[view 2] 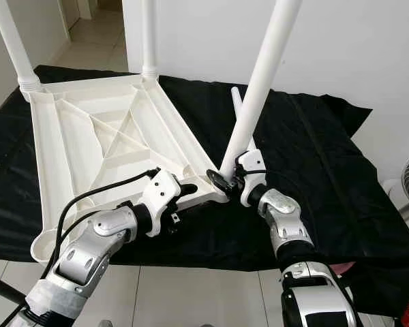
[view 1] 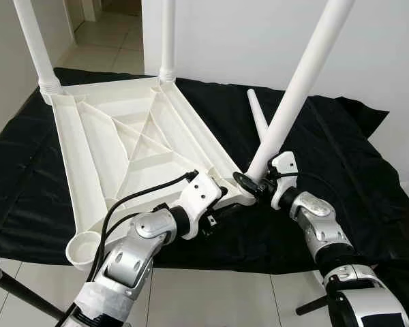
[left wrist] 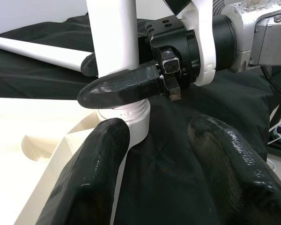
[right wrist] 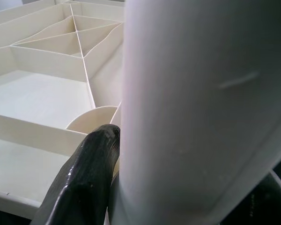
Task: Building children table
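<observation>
So the white plastic tabletop (view 1: 123, 146) is lying upside down on a black cloth (view 1: 341, 157), ribs facing up. Two legs (view 1: 34, 42) are already standing in the far corner sockets, and one loose leg (view 1: 258, 117) is lying on the cloth just past the near right corner. My right gripper (view 1: 253, 185) is clamped around the bottom of a third leg (view 1: 301, 83), which leans off to the right with its foot at the near right corner socket. My left gripper (view 1: 221, 204) sits at the tabletop's near edge right beside that same corner, fingers (left wrist: 91, 178) spread apart with nothing between them, one over the white rim, one over the cloth. The near left socket (view 1: 85, 246) has no leg in it.
</observation>
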`<state>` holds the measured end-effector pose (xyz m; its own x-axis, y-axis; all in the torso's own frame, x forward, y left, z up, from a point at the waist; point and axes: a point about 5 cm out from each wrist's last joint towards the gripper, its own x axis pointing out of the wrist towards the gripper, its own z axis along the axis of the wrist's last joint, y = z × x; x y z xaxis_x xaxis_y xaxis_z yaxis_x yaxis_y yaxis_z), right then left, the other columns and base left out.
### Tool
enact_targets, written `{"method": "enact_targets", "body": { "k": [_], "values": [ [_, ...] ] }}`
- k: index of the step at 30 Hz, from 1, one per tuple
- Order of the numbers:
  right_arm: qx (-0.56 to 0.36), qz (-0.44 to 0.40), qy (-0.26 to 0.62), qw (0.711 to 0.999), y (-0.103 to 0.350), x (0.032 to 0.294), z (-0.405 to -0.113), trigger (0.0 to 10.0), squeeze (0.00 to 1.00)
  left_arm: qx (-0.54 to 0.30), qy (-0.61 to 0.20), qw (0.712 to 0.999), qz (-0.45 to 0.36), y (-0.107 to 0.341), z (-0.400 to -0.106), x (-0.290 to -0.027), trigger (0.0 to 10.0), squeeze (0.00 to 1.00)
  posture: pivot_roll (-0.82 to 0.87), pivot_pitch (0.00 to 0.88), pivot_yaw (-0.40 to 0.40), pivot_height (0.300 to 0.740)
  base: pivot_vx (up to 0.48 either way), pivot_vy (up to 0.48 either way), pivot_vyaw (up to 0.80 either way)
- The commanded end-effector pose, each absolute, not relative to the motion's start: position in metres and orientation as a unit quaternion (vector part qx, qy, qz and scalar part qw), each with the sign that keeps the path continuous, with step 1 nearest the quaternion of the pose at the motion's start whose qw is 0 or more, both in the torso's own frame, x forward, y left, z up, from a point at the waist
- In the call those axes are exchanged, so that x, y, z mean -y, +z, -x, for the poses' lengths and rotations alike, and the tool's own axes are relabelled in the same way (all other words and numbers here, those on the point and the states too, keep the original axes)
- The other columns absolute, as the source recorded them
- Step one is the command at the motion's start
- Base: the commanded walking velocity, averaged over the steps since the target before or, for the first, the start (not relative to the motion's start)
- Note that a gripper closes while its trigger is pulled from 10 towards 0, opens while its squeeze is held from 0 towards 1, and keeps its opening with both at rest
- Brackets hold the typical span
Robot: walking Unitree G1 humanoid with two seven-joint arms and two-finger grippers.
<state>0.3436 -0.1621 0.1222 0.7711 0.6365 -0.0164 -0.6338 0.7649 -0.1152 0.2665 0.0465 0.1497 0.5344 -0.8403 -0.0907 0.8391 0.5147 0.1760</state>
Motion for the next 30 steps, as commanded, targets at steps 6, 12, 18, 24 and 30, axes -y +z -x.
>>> {"method": "enact_targets", "body": {
  "k": [6,12,18,24,30],
  "values": [
    [-0.013,0.040,0.297,0.954,0.107,0.163,-0.339,10.0,0.00,0.005,-0.475,0.874,-0.108,0.151,-0.270,-0.043,10.0,0.00,0.03,0.000,-0.103,0.740,0.000,0.000,0.00],
    [-0.011,0.029,0.268,0.963,0.102,0.154,-0.333,10.0,0.00,0.007,-0.476,0.873,-0.108,0.152,-0.270,-0.042,10.0,0.00,0.03,0.000,-0.104,0.740,0.000,0.000,0.00],
    [-0.014,0.014,0.205,0.979,0.099,0.143,-0.331,10.0,0.00,0.009,-0.478,0.872,-0.108,0.153,-0.270,-0.041,10.0,0.00,0.04,0.000,-0.105,0.740,0.000,0.000,0.00],
    [-0.035,-0.019,0.076,0.996,0.095,0.129,-0.327,10.0,0.00,0.009,-0.479,0.871,-0.110,0.153,-0.270,-0.042,10.0,0.00,0.04,0.000,-0.108,0.740,0.000,0.000,0.00],
    [-0.049,-0.022,0.008,0.998,0.095,0.121,-0.318,10.0,0.00,0.010,-0.478,0.871,-0.110,0.155,-0.270,-0.041,10.0,0.00,0.04,0.000,-0.109,0.740,0.000,0.000,0.00]
  ]
}}
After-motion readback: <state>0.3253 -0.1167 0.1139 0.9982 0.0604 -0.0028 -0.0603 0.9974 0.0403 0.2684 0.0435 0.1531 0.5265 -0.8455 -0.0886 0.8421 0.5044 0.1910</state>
